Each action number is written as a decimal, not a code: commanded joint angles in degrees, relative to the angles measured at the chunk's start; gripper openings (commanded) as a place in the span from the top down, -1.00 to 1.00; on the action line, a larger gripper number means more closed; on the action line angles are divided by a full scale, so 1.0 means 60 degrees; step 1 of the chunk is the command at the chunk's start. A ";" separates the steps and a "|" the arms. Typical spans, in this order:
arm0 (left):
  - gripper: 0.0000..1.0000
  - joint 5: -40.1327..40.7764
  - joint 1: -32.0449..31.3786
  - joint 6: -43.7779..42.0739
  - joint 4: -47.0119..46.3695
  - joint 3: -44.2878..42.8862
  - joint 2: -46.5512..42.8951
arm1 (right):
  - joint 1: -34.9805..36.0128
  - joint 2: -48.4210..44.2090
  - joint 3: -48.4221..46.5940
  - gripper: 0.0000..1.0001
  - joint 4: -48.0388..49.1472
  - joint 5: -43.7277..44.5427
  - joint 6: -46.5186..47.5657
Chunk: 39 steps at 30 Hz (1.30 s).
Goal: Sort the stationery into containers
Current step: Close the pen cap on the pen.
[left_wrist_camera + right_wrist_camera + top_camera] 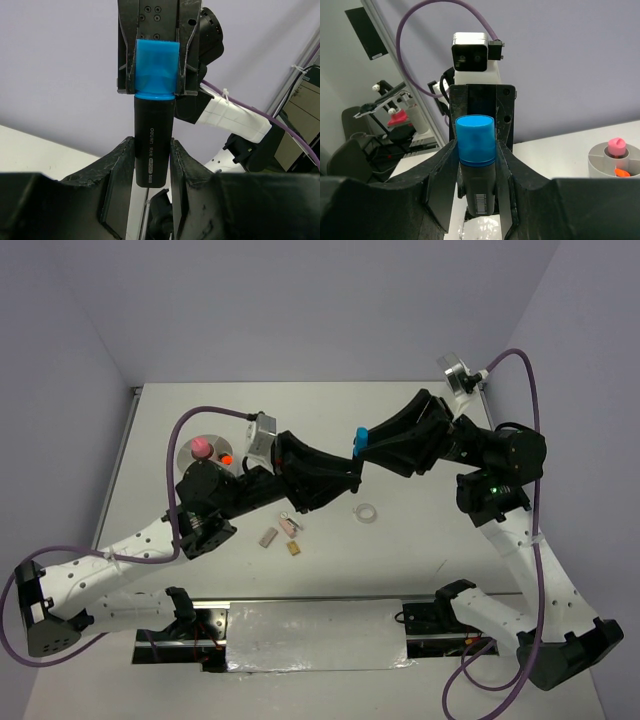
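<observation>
- Top view: the marker (359, 438) is held in the air over the middle of the bench (440, 540), between the two arms. The left gripper (349, 464) reaches it from the lower left and the right gripper (370, 444) from the upper right.
- The bowl (183, 445) sits at centre left, well apart from the marker, with a pink tube (200, 447) in it. A clear ring (367, 512) and some small blocks (290, 530) lie on the bench below centre.
- Left wrist view: at bottom centre the left gripper pinches the black barrel of the marker. Above it the right gripper is clamped on the blue cap (157, 67).
- Right wrist view: in the middle of the frame the right gripper's fingers press on both sides of the cap. The barrel runs away from the camera into the left gripper.
- Handling: the marker looks light, stiff and smooth-sided, so it could twist or slide in a loose pinch.
- The cap is probably only a push fit, so a pull along the marker may separate it from the barrel.
- The safest hold for carrying is likely across the barrel near its middle.
</observation>
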<state>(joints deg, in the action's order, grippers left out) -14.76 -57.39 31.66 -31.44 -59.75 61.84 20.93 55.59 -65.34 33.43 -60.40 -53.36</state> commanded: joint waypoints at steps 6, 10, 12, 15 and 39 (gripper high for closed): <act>1.00 0.0278 0.0013 -0.0428 -0.1089 -0.0750 0.0078 | -0.0060 0.0124 -0.0330 -0.03 0.0406 -0.0084 -0.0320; 1.00 0.0103 0.0013 -0.0618 -0.0913 -0.0940 0.0210 | -0.0060 0.0124 -0.0594 -0.37 -0.0325 -0.0041 0.0294; 1.00 -0.0044 0.0013 -0.0706 -0.0752 -0.1087 0.0239 | -0.0060 0.0037 -0.0813 -0.57 -0.1305 0.0207 0.1095; 1.00 0.0058 0.0013 -0.0837 -0.0518 -0.1189 0.0225 | -0.0075 -0.0051 -0.1121 -0.76 -0.2770 0.0559 0.2223; 1.00 0.2871 -0.0001 -0.2816 0.1812 -0.2713 0.0913 | 0.1285 -0.0697 -0.2542 -0.47 -0.7417 0.6768 0.4513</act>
<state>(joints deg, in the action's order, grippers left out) 2.74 -57.41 16.36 -18.65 -72.88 67.09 26.13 50.85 -78.04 -8.91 -26.79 -29.10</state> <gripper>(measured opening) 0.422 0.739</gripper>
